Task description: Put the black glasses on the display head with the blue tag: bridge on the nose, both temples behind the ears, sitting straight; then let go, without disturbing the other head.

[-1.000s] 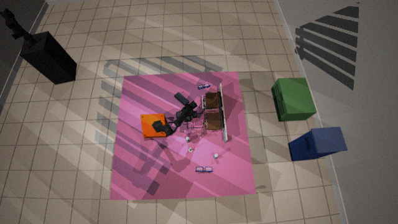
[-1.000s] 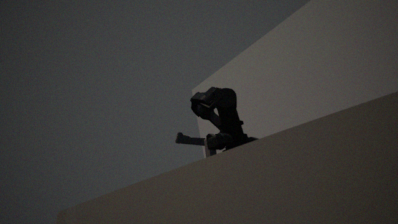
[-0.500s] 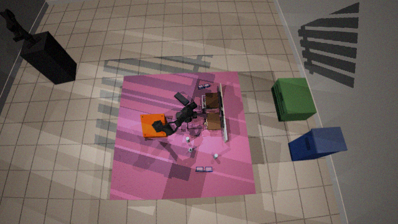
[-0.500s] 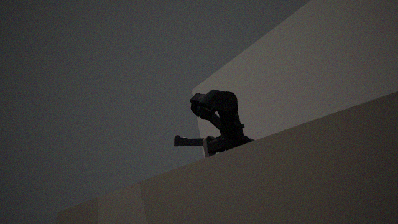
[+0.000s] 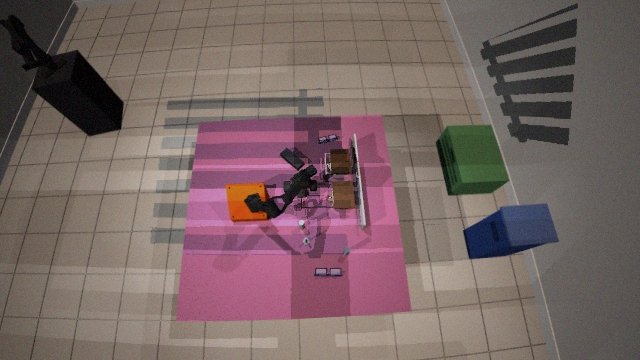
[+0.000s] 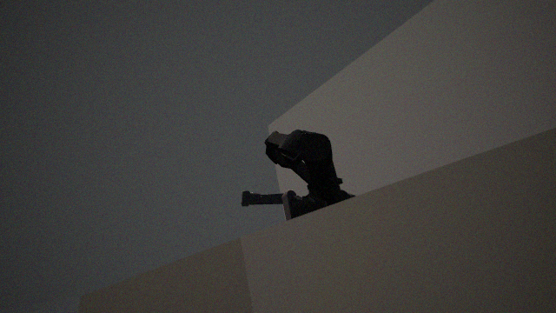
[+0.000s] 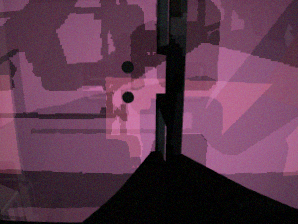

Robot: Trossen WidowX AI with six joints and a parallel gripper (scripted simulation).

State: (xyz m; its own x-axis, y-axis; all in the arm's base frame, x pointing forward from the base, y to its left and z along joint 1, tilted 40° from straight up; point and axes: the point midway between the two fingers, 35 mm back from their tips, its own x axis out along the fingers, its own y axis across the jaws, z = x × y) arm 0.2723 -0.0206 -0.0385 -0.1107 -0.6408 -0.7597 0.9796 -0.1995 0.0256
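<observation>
The black glasses (image 5: 302,203) show as a thin dark outline at my gripper (image 5: 303,194), with thin temples reaching right toward the heads in the top view. My gripper is shut on them, at about their middle, under the black arm. The two display heads show from above as brown blocks, one upper (image 5: 340,161) and one lower (image 5: 344,195); the glasses are left of the lower one, apart from it as far as I can tell. The tags cannot be made out. The wrist view shows my gripper (image 7: 162,161) and a dark upright bar against pink; the glasses cannot be told apart there.
A long white panel (image 5: 360,192) stands right of the heads. Blue-rimmed glasses lie above (image 5: 328,138) and below (image 5: 328,272) on the pink surface (image 5: 240,285). A black box (image 5: 292,158) lies above the arm. Small pale objects (image 5: 301,224) (image 5: 306,242) (image 5: 346,251) stand below the heads.
</observation>
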